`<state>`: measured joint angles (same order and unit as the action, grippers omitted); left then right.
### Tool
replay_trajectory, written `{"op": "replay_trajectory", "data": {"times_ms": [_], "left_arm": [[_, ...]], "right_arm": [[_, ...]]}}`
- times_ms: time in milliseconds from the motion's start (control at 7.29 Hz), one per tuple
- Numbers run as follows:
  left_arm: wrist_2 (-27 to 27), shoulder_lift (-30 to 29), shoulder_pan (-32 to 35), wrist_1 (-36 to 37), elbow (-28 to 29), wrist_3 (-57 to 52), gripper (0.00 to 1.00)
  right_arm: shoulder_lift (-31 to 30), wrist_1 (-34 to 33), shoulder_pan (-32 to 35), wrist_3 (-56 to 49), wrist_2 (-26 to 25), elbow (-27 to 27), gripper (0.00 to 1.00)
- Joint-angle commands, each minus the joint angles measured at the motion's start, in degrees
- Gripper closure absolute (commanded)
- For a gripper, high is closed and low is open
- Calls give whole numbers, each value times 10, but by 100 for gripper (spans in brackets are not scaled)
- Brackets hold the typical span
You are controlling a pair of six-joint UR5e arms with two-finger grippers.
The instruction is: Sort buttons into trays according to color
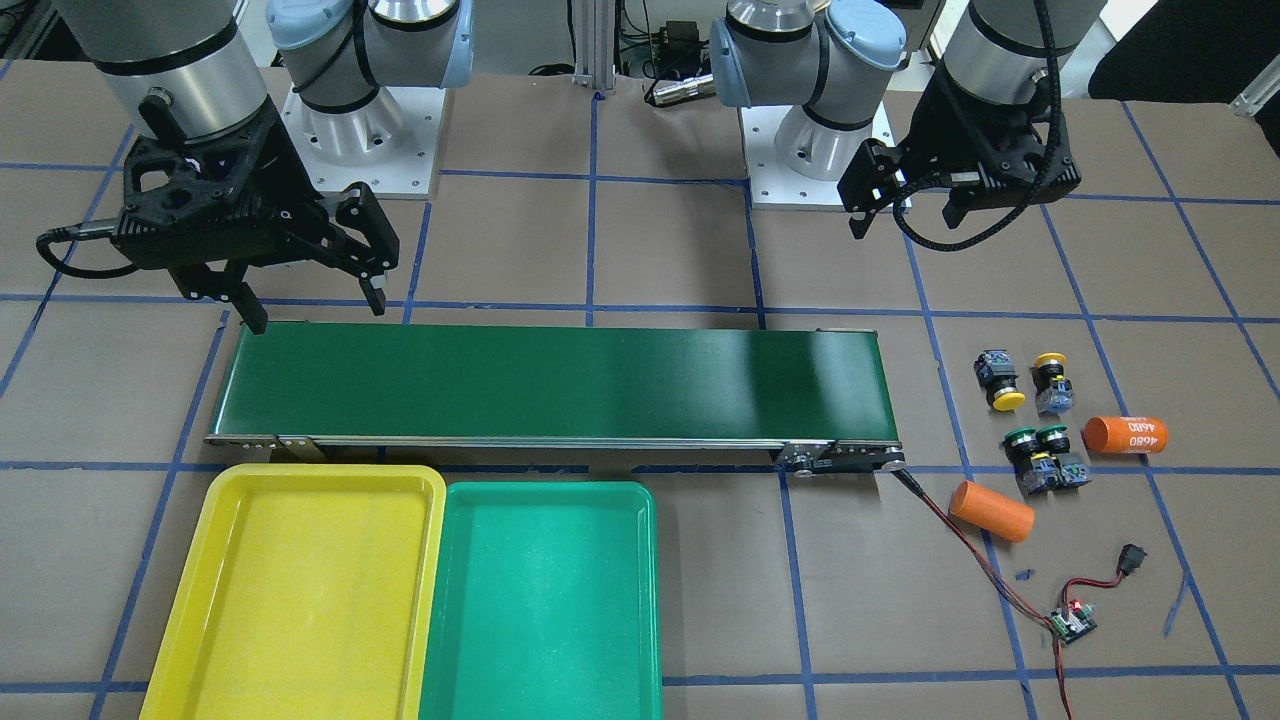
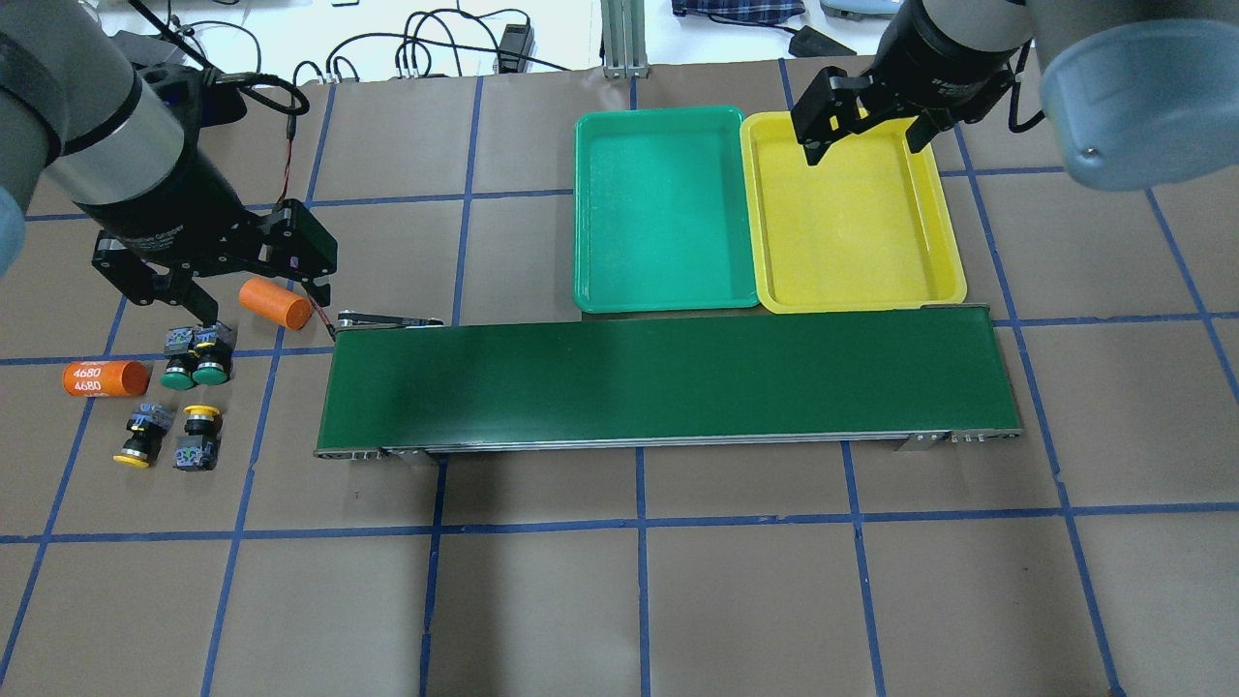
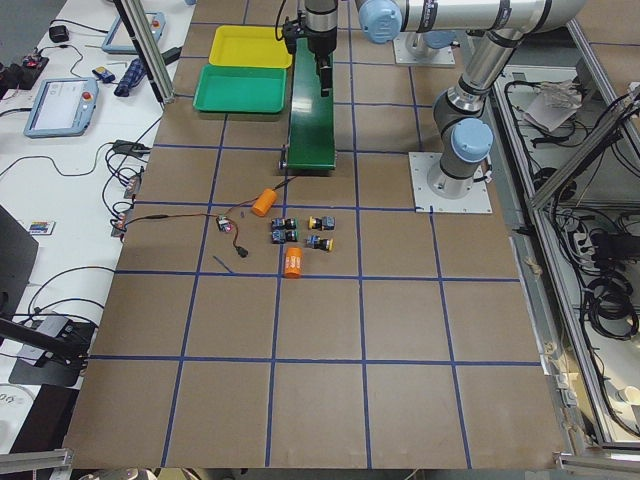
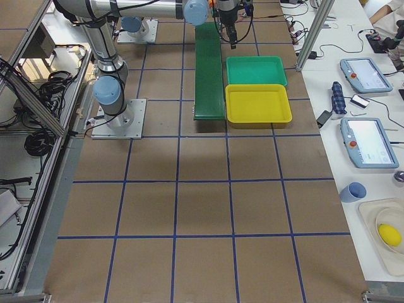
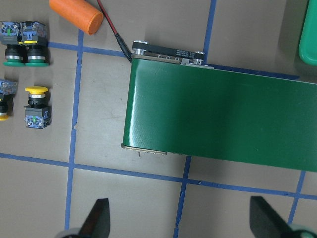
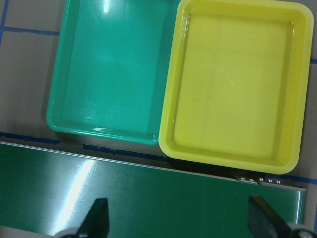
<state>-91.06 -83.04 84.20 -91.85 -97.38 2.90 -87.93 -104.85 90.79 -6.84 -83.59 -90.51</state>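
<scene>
My left gripper (image 2: 266, 318) hangs at the left edge of the overhead view, fingers spread wide with nothing between them. The four buttons lie on the table just below it in that frame. The two green-capped buttons (image 2: 211, 360) sit side by side, and the two yellow-capped buttons (image 2: 198, 438) sit lower, slightly apart. My right gripper (image 2: 861, 150), also spread wide, hovers at upper right over the yellow tray (image 2: 852, 252), which sits against the green tray (image 2: 663, 223). I count two trays, two orange cylinders (image 2: 276, 303) and one conveyor belt (image 2: 668, 382).

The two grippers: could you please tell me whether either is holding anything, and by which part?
Nothing is held: left gripper and right gripper both hang open, empty.
</scene>
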Motion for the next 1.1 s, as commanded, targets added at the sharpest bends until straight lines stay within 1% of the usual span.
{"op": "replay_trajectory", "data": {"times_ms": [0, 137, 274, 412, 686, 960], "left_arm": [[-1, 0, 0, -1, 0, 0, 0], [-1, 2, 0, 1, 1, 0, 0], [-2, 2, 0, 1, 1, 0, 0], [-2, 3, -1, 1, 1, 0, 0], [-4, 4, -15, -6, 2, 0, 0], [-2, 2, -34, 0, 1, -4, 0]], "right_arm": [[-3, 2, 0, 0, -4, 0, 0], [-3, 3, 0, 1, -7, 0, 0], [-2, 21, 0, 2, -13, 0, 0], [-4, 30, 0, 2, -30, 0, 0], [-4, 46, 0, 2, -32, 0, 0], [-12, 60, 0, 2, -44, 0, 0]]}}
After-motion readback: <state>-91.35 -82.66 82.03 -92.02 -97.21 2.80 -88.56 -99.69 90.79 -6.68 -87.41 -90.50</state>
